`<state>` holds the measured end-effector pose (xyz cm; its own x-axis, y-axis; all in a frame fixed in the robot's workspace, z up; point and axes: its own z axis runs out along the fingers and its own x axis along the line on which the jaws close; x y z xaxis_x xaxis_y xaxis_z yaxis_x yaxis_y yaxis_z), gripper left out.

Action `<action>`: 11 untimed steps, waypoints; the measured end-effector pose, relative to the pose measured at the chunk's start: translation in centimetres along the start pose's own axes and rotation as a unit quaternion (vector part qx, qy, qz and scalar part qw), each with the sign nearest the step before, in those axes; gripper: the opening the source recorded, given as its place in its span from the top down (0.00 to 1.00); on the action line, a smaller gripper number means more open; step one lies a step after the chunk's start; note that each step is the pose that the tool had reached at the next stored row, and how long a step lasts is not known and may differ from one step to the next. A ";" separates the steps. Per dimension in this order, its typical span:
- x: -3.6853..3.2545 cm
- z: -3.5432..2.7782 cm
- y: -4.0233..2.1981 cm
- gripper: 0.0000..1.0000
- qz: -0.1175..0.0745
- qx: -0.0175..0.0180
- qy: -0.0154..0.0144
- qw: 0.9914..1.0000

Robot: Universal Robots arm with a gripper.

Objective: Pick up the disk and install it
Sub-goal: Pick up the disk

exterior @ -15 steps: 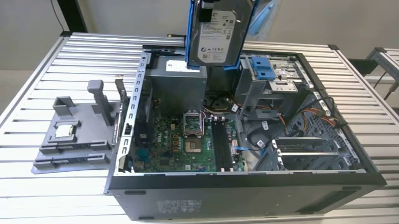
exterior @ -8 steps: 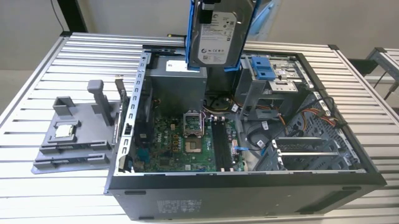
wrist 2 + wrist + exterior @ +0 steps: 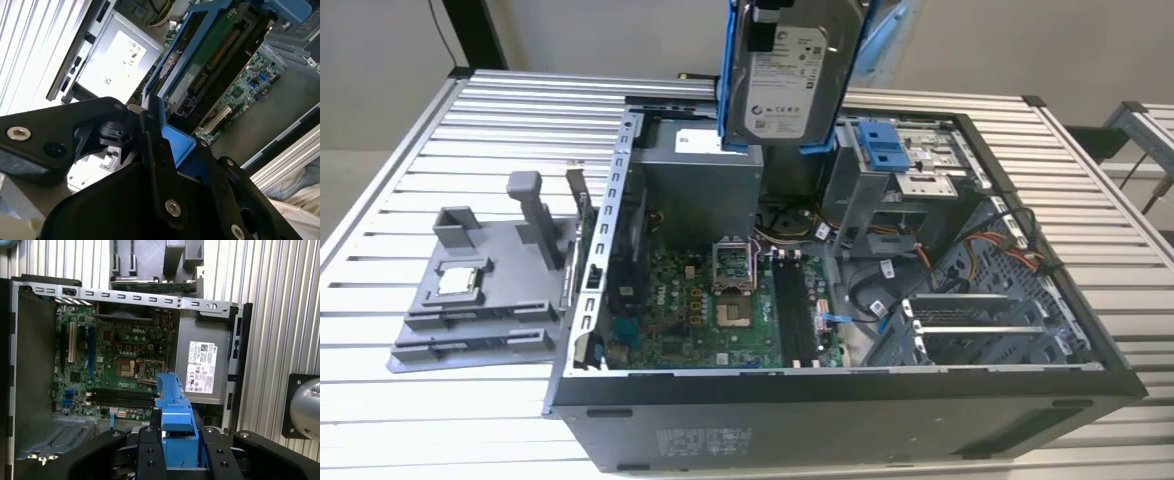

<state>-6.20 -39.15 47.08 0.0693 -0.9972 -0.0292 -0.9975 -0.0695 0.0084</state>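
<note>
The disk (image 3: pixel 786 77), a silver-grey drive with a white label in a blue bracket, hangs upright in the air over the back of the open computer case (image 3: pixel 854 420) in the exterior view. My gripper (image 3: pixel 180 455) is shut on the bracket's blue end (image 3: pixel 172 425), with a black finger (image 3: pixel 147 450) on each side. In the second wrist view the gripper (image 3: pixel 182 160) clamps the same blue bracket (image 3: pixel 177 142), and the disk's green circuit-board underside (image 3: pixel 200 65) faces sideways, away from the exterior camera.
Inside the case lie the motherboard (image 3: pixel 720 310), the grey power supply (image 3: pixel 200 365) and a drive cage with a blue tab (image 3: pixel 887 145). A grey fixture (image 3: pixel 480 290) carrying a small square chip (image 3: pixel 460 280) stands on the slatted table (image 3: pixel 427 420) at the exterior view's left.
</note>
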 end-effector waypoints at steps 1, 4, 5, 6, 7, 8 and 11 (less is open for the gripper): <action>0.17 0.00 -0.09 1.00 0.000 0.000 0.000 1.000; 0.72 0.00 -0.39 1.00 0.000 0.000 0.000 1.000; 0.92 0.00 -0.51 1.00 0.000 0.000 0.000 1.000; 1.12 0.00 -0.63 1.00 0.000 0.000 0.000 1.000; 1.32 -0.01 -0.75 1.00 0.000 0.000 0.000 1.000; 1.52 0.00 -0.85 1.00 0.000 0.000 0.000 1.000; 2.20 0.01 -1.11 1.00 0.000 0.000 0.000 1.000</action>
<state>-4.94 -41.26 47.00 0.0691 -0.9972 -0.0290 -0.9976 -0.0694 0.0085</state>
